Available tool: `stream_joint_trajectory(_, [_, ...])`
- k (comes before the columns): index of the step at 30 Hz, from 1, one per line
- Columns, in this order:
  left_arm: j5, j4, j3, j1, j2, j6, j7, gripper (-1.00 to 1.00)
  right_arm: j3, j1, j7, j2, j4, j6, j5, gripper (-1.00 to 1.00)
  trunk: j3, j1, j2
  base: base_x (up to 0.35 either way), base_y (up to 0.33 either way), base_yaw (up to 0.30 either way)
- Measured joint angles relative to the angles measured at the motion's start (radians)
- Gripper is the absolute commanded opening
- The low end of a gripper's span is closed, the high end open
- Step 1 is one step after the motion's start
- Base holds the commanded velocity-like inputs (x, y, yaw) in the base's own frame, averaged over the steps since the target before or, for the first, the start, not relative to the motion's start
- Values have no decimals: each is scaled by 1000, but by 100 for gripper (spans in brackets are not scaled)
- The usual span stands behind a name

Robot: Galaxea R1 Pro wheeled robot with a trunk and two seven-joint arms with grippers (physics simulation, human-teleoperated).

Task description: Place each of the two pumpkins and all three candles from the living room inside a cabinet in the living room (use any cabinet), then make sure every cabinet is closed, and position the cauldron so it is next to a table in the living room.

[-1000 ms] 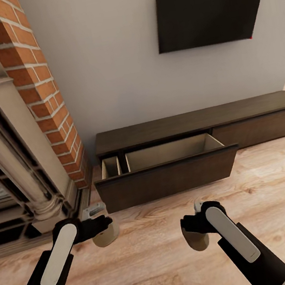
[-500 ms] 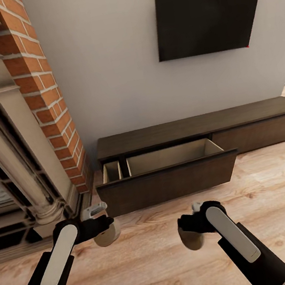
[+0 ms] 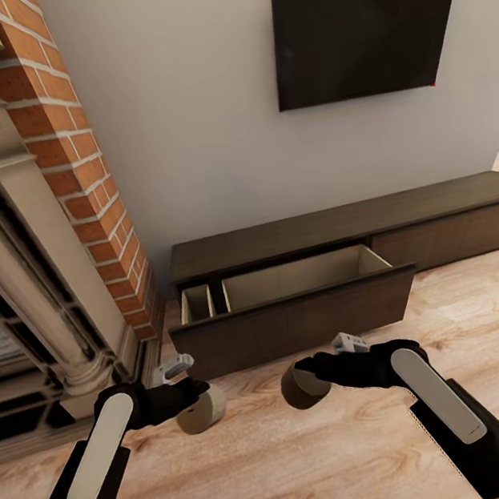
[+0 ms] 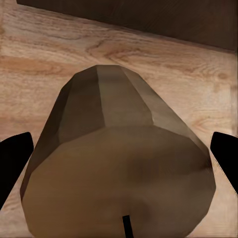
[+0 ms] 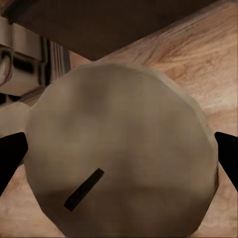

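The left gripper [image 3: 196, 408] pinches one candle [image 3: 200, 412] between its fingers; the right gripper [image 3: 304, 382] clamps another candle [image 3: 299, 388]. Both hang over bare wooden floor [image 3: 318, 465], well short of the cabinet [image 3: 342, 222], whose open drawer [image 3: 294, 319] juts forward, its front edge nearest. A fireplace [image 3: 16, 264] flanks the left arm.

Both my arms reach forward and low. My left gripper [image 3: 196, 408] is clamped on a candle [image 3: 202, 410], fingers [image 4: 15, 161] at its sides. My right gripper [image 3: 304, 380] turns inward, clamped on another candle [image 3: 299, 387], wick end facing my wrist.
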State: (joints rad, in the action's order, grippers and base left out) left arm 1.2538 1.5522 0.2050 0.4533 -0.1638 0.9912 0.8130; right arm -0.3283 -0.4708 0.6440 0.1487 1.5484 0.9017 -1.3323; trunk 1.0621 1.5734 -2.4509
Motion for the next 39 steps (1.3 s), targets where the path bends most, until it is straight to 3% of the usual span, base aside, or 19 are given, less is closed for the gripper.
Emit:
stream_joint_trajectory(7, [7, 3, 9, 0, 2, 0, 0, -100, 15, 0, -49, 16, 0, 0, 2, -100, -22, -27, 49, -4, 0, 0])
stream_joint_trajectory(14, [6, 6, 8, 0, 1, 0, 0, -100, 33, -1, -48, 15, -1, 2, 1, -100, -44, -53, 98, -212, 0, 0])
stream_joint_trajectory(39, [7, 7, 7, 0, -1, 0, 0, -100, 35, 0, -50, 12, -3, 2, 0, -100, -105, -150, 273, -4, 0, 0])
